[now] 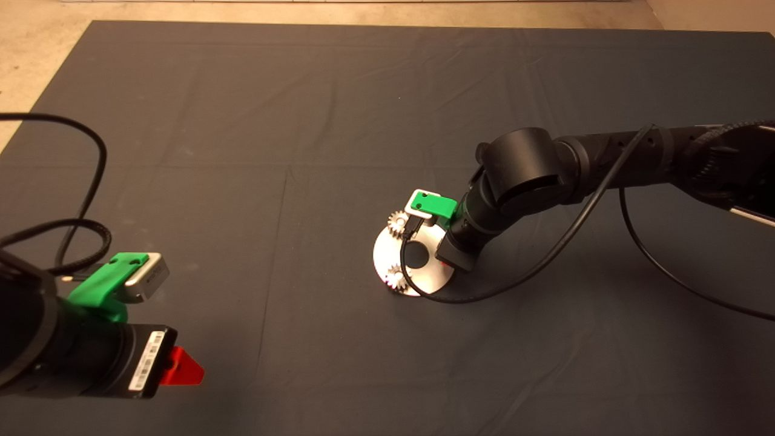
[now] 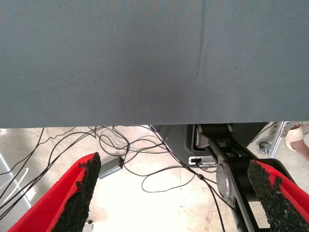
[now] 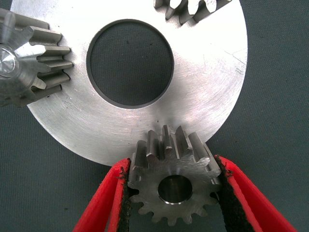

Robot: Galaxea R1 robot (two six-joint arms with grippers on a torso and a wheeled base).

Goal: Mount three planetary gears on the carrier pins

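Observation:
The shiny round carrier disc (image 1: 424, 280) (image 3: 203, 92) lies mid-mat. Two planetary gears sit on it, one at its far-left rim (image 1: 398, 223) (image 3: 34, 67) and one at its near-left rim (image 1: 396, 277) (image 3: 193, 8). The top of one carrier pin (image 3: 6, 62) shows in the first gear's bore; the other pins are hidden. My right gripper (image 1: 447, 259) (image 3: 173, 169) is shut on a third gear (image 3: 174, 186), held flat at the disc's right rim. Whether a pin is in its bore I cannot tell. My left gripper (image 1: 180, 367) (image 2: 174, 193) is parked open at the lower left.
The right arm's black cable (image 1: 545, 260) loops over the mat (image 1: 242, 121) just right of the disc. In the left wrist view the mat's edge (image 2: 145, 123) shows, with floor cables (image 2: 145, 164) and a robot base (image 2: 227, 164) beyond it.

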